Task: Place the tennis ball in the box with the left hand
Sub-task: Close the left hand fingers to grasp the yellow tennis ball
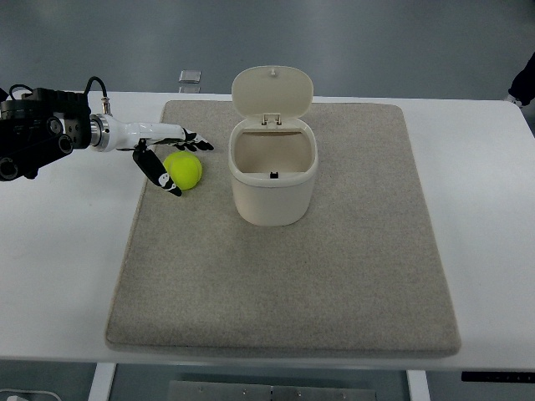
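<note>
**Left hand reaches the ball, box stands open**

At the far left of the desk, the robot's left hand extends over the edge of a grey mat, its fingers spread around the left side of the tennis ball and not yet closed on it; whether they touch it cannot be told from this view. The yellow-green ball rests on the mat, just left of the cream box, whose hinged lid stands tipped back on the far side, leaving the mouth clear. A small grey object lies on the desk beyond the mat's far edge. The right arm is almost entirely out of view.

The step in hand appears to be the grasp itself. The next move likely calls for closing the fingers firmly on the ball without nudging it away, then lifting it above the rim and carrying it right over the opening.
</note>
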`<state>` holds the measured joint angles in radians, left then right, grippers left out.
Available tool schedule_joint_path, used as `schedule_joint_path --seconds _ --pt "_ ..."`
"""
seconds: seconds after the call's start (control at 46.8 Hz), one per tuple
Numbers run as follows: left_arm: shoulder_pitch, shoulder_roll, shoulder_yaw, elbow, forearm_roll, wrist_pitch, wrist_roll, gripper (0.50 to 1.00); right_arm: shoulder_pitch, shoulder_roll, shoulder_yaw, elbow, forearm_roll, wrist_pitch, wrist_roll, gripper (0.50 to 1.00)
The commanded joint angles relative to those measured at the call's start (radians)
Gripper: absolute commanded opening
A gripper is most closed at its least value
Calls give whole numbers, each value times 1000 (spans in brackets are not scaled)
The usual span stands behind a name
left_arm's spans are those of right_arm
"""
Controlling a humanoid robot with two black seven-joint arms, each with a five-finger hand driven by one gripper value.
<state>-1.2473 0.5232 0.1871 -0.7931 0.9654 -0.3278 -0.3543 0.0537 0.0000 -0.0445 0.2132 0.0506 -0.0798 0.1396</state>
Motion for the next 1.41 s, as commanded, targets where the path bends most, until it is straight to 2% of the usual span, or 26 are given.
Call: schedule_joint_path --seconds 0.0,0.235,0.491,0.705,0.812,0.962,1.047,1.303,1.389 --pt "0 0 0 0 32 16 0 915 0 0 0 0 0 0 0 938" --pt "0 3 -2 0 35 20 -2 911 0 0 0 0 0 0 0 938" --pt "2 0 -2 -6 35 21 -2 827 0 0 0 0 0 0 0 938" --pt "2 3 0 -21 35 21 0 814 0 0 0 0 0 0 0 938" --pt "2 5 -2 -26 35 21 0 782 0 0 0 0 0 0 0 938" --pt "2 6 2 -28 35 21 0 666 0 0 0 0 0 0 0 938" --pt "2 6 2 -28 35 21 0 630 0 0 0 0 0 0 0 938" --pt "-3 6 -5 -24 33 27 12 651 0 0 0 0 0 0 0 938" --pt "-4 6 -11 -24 21 46 12 626 0 0 0 0 0 0 0 938"
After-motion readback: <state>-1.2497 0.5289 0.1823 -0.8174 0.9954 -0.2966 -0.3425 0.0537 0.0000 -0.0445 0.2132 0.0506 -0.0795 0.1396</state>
